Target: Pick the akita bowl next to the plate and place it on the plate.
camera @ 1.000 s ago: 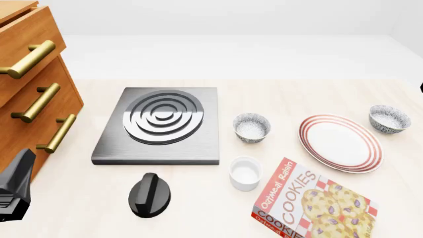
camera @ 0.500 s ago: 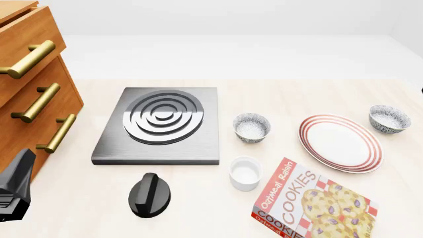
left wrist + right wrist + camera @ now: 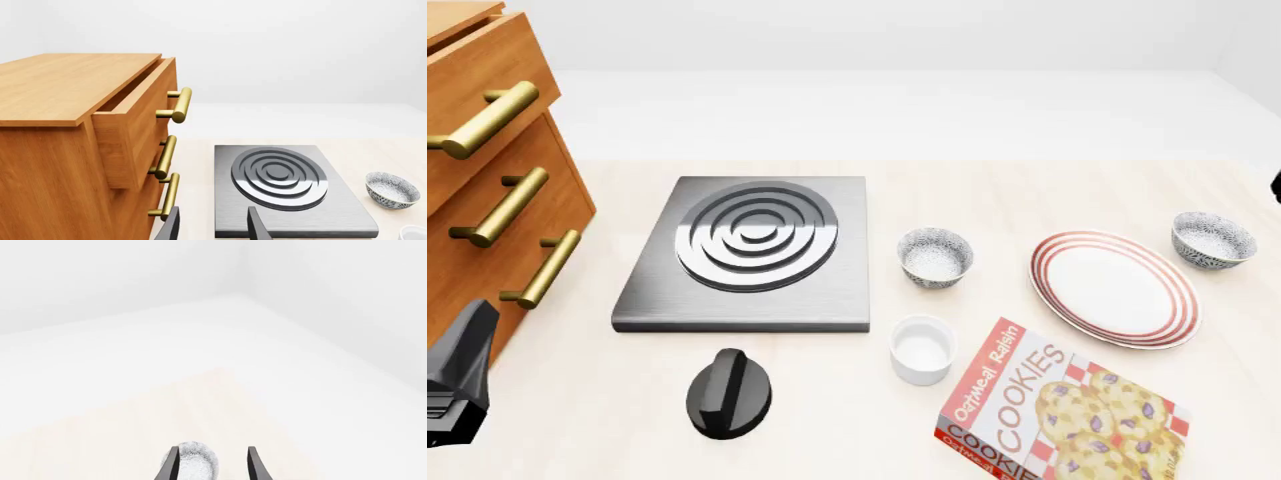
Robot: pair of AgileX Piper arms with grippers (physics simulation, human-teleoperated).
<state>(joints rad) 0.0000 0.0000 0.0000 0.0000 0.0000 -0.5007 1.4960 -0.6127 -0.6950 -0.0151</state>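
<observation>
The red-striped white plate (image 3: 1113, 288) lies at the right of the table. A speckled akita bowl (image 3: 1212, 240) stands upright just off its far right rim; the right wrist view shows it (image 3: 197, 460) ahead of the fingers. My right gripper (image 3: 212, 467) is open and empty, above and short of that bowl. In the front view only a dark sliver of the right arm (image 3: 1276, 186) shows at the right edge. A look-alike speckled bowl (image 3: 936, 256) sits left of the plate, beside the stove. My left gripper (image 3: 213, 230) is open and empty at the near left.
A grey stove plate (image 3: 754, 250) with a black knob (image 3: 729, 393) in front. A white cup (image 3: 922, 348) and a cookie box (image 3: 1054, 410) lie near the front. A wooden drawer cabinet (image 3: 494, 190) with brass handles stands at the left, beside the left arm (image 3: 457, 380).
The dark sliver of the right arm at the front view's right edge has crept slightly lower. Nothing else has moved.
</observation>
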